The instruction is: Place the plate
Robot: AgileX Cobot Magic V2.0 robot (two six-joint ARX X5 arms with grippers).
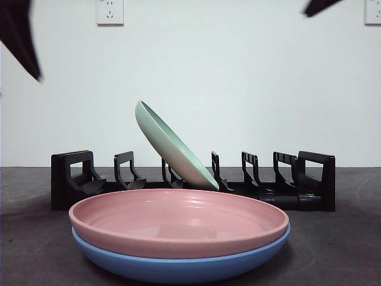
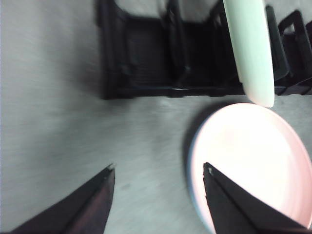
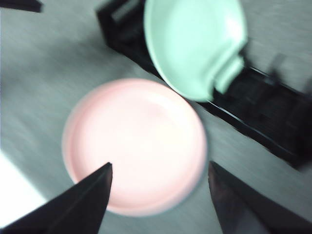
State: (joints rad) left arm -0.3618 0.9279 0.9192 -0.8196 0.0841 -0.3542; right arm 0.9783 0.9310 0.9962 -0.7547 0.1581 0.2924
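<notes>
A pink plate [image 1: 178, 223] lies stacked on a blue plate [image 1: 178, 262] at the front of the table. Behind them a pale green plate [image 1: 172, 146] leans tilted in a slot of the black dish rack [image 1: 71, 179]. My left gripper [image 2: 158, 170] hovers open above the table beside the pink plate [image 2: 253, 161], near the rack's end [image 2: 141, 58]. My right gripper [image 3: 158, 168] hangs open high above the pink plate [image 3: 136, 146], with the green plate [image 3: 195, 44] beyond it. Both hold nothing. In the front view the arms show only as dark tips [image 1: 21, 36] at the top corners.
The rack [image 1: 309, 179] has several free slots on both sides of the green plate. Grey table surface [image 1: 339, 250] lies around the plate stack. A white wall with outlets [image 1: 110, 12] stands behind.
</notes>
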